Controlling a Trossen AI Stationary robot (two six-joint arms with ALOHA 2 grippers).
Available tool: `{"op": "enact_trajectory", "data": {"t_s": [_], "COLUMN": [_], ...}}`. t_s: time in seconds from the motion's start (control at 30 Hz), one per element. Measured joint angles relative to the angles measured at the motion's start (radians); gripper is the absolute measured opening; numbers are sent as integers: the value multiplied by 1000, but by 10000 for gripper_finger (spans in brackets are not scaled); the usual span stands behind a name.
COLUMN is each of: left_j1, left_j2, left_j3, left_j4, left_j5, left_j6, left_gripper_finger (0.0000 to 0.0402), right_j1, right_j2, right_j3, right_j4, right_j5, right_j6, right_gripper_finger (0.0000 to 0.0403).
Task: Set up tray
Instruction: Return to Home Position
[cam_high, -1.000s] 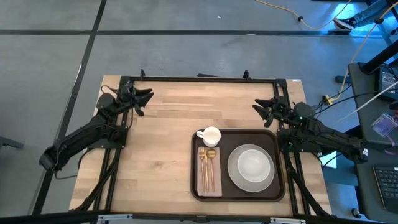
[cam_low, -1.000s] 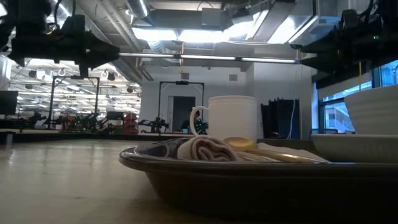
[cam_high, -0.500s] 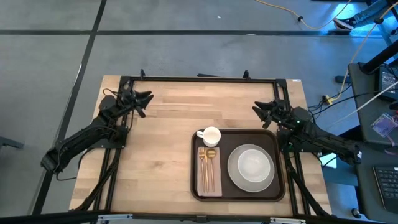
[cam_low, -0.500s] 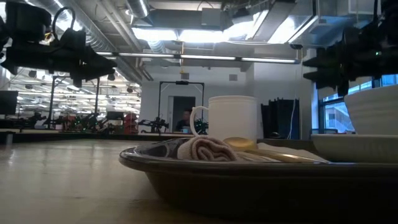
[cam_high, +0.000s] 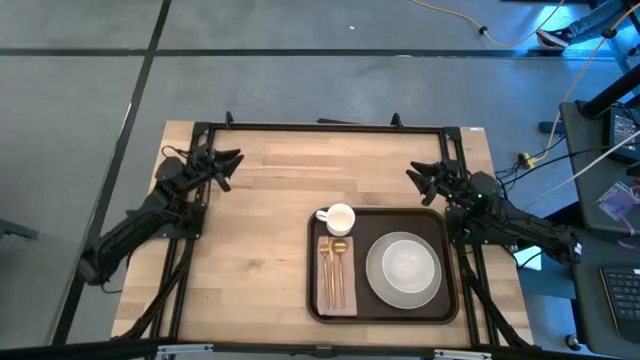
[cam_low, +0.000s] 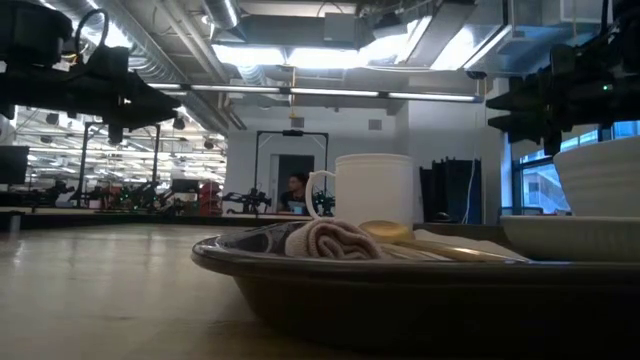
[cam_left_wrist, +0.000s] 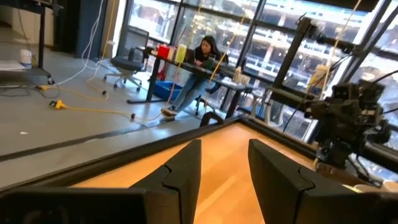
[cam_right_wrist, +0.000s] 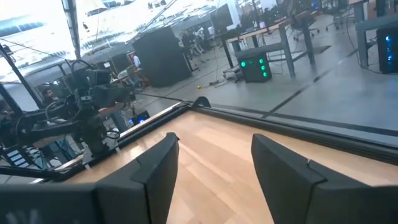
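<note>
The tray (cam_high: 441, 225) carries a mug (cam_high: 339, 217), a white plate (cam_high: 403, 268) and gold cutlery (cam_high: 336, 268) on a napkin (cam_high: 337, 309). My left hand (cam_high: 233, 160) and right hand (cam_high: 414, 173) hover, fingers spread wide.

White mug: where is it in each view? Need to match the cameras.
High view: white mug in the top-left corner of the tray, just past the napkin.
Low view: centre, standing on the tray behind the bunched napkin.
Left wrist view: not made out; open left gripper over the table.
Right wrist view: not in it; open right gripper over the table.
Shared landmark: the tray, in the high and low views only.
</note>
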Motion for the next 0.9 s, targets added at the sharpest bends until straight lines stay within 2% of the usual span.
{"op": "enact_trajectory", "data": {"t_s": [0.13, 0.4, 0.67, 0.9], "left_j1": [0, 0, -2, -2], "left_j2": [-106, -108, -93, -93], "left_j3": [0, 0, 0, 0], "left_j4": [-75, -110, -114, -113], "left_j5": [-11, -78, -95, -95], "left_j6": [-5, 34, 144, 144], "left_gripper_finger": [127, 127, 127, 127], "right_j1": [0, 0, 0, 0], "right_j2": [0, 1, 2, 2], "right_j3": [0, 0, 0, 0], "right_j4": [0, 0, -1, -1], "right_j5": [0, -3, -4, -4], "right_j6": [-9, -27, -163, -119], "right_gripper_finger": [204, 204, 204, 204]}}
